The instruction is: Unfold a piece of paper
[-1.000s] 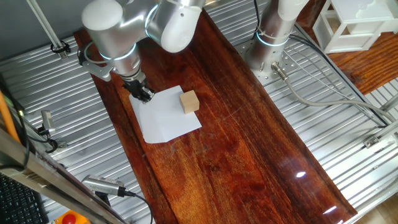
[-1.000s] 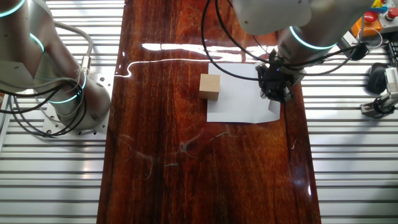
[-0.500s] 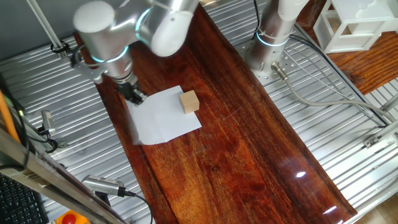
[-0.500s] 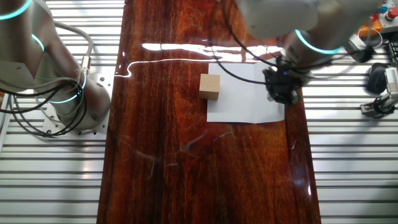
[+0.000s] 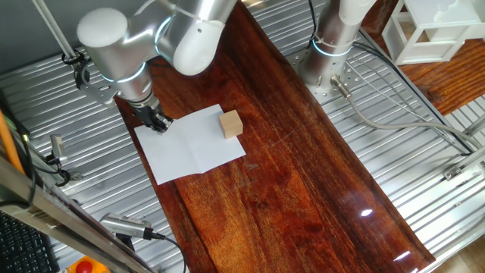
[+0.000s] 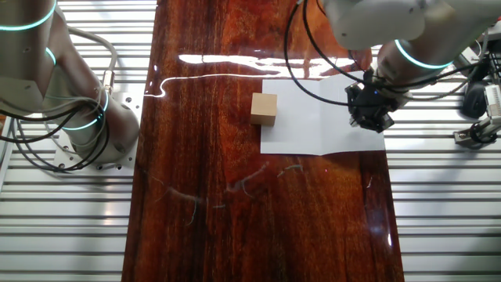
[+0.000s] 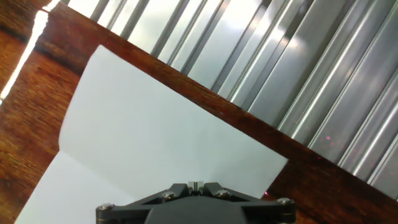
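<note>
Where the dark wooden board [image 5: 303, 174] meets the ribbed metal table [image 5: 91, 98], the piece of paper [image 5: 189, 144] lies opened out almost flat, one crease running across its middle. Its outer half reaches the board's edge. The small tan cube [image 5: 231, 123] stands on the sheet's opposite edge, well apart from the gripper.

The gripper [image 5: 154, 121] is at the paper's outer edge — in the other fixed view it [image 6: 369, 112] sits over the sheet [image 6: 313, 121] near the far corner, with the cube [image 6: 264, 109] on the opposite side. From the hand view, the paper [image 7: 155, 143] fills about a third of the frame, crease visible, with the board's edge and metal ribs beyond; the gripper's base and closed fingertips show. The jaws are closed; whether they are pinching the sheet cannot be told. A second arm's base [image 5: 326, 53] stands beside the board.
</note>
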Robot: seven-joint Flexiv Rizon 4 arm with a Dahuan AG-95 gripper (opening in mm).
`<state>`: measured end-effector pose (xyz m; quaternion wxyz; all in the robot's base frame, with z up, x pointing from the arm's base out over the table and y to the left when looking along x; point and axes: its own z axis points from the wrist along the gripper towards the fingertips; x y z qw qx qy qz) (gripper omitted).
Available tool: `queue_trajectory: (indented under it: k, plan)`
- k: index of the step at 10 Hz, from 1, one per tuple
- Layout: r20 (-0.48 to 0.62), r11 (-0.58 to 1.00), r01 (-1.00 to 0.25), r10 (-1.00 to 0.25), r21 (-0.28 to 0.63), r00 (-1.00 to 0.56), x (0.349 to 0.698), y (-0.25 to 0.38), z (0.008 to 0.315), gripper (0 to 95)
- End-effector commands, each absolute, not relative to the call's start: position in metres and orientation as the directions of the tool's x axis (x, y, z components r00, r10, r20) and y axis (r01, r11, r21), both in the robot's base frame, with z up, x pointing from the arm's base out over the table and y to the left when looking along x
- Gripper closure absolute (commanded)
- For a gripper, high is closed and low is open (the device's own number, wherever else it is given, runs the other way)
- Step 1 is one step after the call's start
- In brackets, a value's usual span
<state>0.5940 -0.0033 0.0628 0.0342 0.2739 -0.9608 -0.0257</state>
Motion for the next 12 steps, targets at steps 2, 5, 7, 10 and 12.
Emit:
queue_trajectory:
  k: [2, 5, 7, 10, 12]
  plan:
    - [0.036, 0.847, -0.526, -0.529, 0.069, -0.848, 0.572, -0.009, 0.062, 95.0]
    - [0.037, 0.855, -0.514, -0.517, 0.070, -0.855, 0.572, -0.009, 0.062, 95.0]
    - [0.032, 0.859, -0.507, -0.510, 0.074, -0.860, 0.572, -0.009, 0.062, 95.0]
    - [0.021, 0.863, -0.501, -0.503, 0.067, -0.864, 0.572, -0.009, 0.062, 95.0]
    - [0.022, 0.863, -0.500, -0.503, 0.067, -0.864, 0.586, -0.006, 0.063, 95.0]
